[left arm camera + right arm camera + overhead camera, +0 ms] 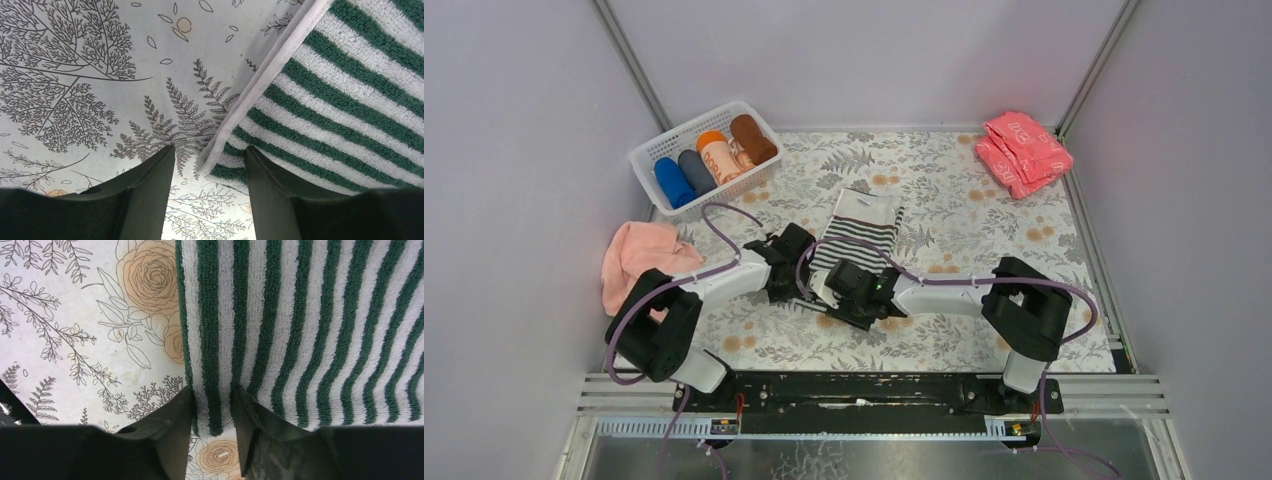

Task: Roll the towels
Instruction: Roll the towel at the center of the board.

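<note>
The table [944,345], covered with a white sheet printed with grey ferns and orange flowers, is carrying four things. A dark green and white striped terry towel [864,235] is lying flat near the middle. To the far left of this towel a white plastic mesh basket [646,148] is standing. To its near left a crumpled pale pink cloth towel [634,255] is lying. To its far right a stack of folded coral-pink towels [1024,150] is resting.

1. Striped towel [310,340]: we note looped terry cloth, matt and nubbly, with a smoother woven hem.
2. Worktop [100,75]: we note a smooth printed covering.
3. Left fingers [150,200]: we note matt black plastic.
4. Basket [649,152]: we note white plastic lattice.
5. Pale pink towel [636,250]: soft matt cloth.
</note>
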`<action>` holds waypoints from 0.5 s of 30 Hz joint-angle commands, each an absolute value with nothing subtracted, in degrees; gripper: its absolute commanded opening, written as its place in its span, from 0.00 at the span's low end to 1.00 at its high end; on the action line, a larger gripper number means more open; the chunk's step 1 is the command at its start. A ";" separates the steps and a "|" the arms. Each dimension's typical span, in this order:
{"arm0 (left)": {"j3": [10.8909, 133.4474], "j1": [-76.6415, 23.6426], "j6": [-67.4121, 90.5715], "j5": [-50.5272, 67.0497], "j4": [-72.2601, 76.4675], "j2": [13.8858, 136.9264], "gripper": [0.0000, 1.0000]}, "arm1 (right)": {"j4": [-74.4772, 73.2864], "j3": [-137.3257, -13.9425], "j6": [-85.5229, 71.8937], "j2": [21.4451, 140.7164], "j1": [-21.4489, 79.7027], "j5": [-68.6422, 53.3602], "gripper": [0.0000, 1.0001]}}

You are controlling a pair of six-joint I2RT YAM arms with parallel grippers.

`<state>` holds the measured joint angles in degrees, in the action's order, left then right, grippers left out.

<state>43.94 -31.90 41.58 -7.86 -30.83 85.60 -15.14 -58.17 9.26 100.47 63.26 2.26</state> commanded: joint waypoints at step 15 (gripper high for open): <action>43.14 -27.39 44.60 -13.62 -36.72 75.74 0.57 | -15.66 -58.80 5.03 102.56 62.85 -9.28 0.02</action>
<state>43.70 -29.06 42.63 -9.04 -32.71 82.91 -16.51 -61.43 9.10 102.89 63.86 2.44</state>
